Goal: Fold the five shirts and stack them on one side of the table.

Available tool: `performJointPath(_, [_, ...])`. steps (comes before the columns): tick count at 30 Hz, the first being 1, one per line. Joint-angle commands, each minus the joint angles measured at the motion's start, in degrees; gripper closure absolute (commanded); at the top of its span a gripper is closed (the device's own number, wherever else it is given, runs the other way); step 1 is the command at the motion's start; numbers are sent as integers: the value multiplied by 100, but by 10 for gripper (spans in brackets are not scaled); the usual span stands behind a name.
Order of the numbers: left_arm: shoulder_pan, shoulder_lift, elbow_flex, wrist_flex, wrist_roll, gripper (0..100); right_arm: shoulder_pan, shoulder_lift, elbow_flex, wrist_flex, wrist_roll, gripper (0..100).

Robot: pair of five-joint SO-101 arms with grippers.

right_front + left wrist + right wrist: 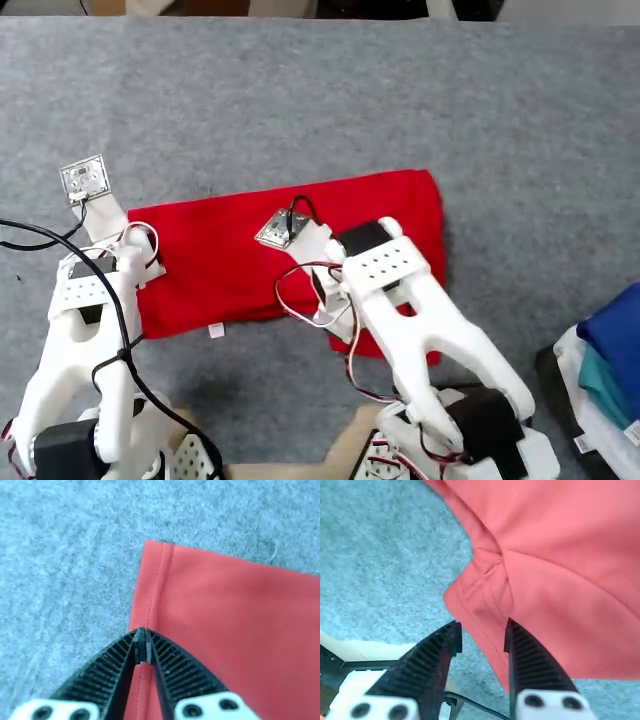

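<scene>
I see a grey felt table cover spread across my high view. A pale wooden board lies at its near edge.

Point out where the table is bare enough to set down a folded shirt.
Widest bare grey table: the band between the far edge and the red shirt. Also free: the patch between the red shirt and the shirt stack at the right. Crowded: the near side, where the left arm and right arm with cables overlap the shirt's hem.

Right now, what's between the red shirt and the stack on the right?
Bare grey mat, with nothing lying on it, as the high view shows. The red shirt ends short of the stack at the table's right edge.
</scene>
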Motion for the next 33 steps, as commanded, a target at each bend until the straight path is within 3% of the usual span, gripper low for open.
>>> performJointPath(1, [-9,-13,9,-105,-26,980,-57,321,-31,-229,-35,854])
performJointPath(17, [-9,-13,9,-105,-26,980,-57,936,-13,-730,-26,860])
performJointPath(22, [-9,-13,9,-105,-26,980,-48,936,-13,-730,-35,992])
performJointPath(33, [-9,-13,9,-105,-26,980,-66,884,-40,-422,-44,994])
